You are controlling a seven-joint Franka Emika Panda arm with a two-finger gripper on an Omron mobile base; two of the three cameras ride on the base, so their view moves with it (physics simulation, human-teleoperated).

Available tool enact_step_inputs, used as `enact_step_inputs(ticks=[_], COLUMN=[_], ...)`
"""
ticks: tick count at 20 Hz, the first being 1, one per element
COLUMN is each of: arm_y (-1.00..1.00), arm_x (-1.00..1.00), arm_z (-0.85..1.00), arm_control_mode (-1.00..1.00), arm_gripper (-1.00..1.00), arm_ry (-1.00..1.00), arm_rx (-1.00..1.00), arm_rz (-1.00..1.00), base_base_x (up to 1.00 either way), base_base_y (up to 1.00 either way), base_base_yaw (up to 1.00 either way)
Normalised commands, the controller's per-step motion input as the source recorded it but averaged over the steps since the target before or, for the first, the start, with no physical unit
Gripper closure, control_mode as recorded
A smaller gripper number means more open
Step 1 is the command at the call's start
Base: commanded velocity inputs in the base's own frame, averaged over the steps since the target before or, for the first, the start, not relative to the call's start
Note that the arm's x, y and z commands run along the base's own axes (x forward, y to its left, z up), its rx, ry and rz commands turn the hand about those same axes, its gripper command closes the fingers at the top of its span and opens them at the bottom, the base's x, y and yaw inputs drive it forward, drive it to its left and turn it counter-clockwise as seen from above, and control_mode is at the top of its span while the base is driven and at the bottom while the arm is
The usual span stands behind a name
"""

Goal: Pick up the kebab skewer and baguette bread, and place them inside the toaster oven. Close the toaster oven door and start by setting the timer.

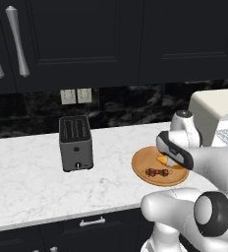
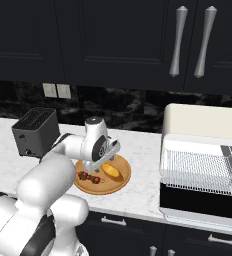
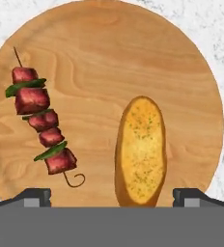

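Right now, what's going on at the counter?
The arm's gripper hangs open over the round wooden plate on the marble counter, holding nothing. The baguette bread lies between its fingertips, so it looks lined up for that first. The kebab skewer lies beside the bread on the plate, apart from it. The toaster oven stands to the right with its door down and the rack showing. A dark slot toaster stands to the left.

Skewer [image 3: 42, 126] with red chunks lies left of frame; golden baguette [image 3: 140, 152] lower centre. Cream oven [image 2: 203, 165] at right, door [image 2: 200, 200] open.
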Motion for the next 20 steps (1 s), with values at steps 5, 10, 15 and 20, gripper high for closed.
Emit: enact_step_inputs(ticks=[5,10,15,20], arm_y=[-0.01,-0.05,-0.03,-0.12], arm_x=[0.39,0.22,0.04,0.02], arm_z=[-0.42,0.0,-0.01,-0.11], arm_control_mode=[-1.0,-1.0,-1.0,-1.0], arm_gripper=[-1.0,-1.0,-1.0,-1.0], arm_ry=[-0.03,0.0,0.0,0.0], arm_rx=[0.0,0.01,0.0,0.01], arm_rz=[0.0,0.0,0.0,0.0], base_base_x=[0.0,0.0,0.0,0.0], base_base_y=[0.0,0.0,0.0,0.0], base_base_yaw=[0.0,0.0,0.0,0.0])
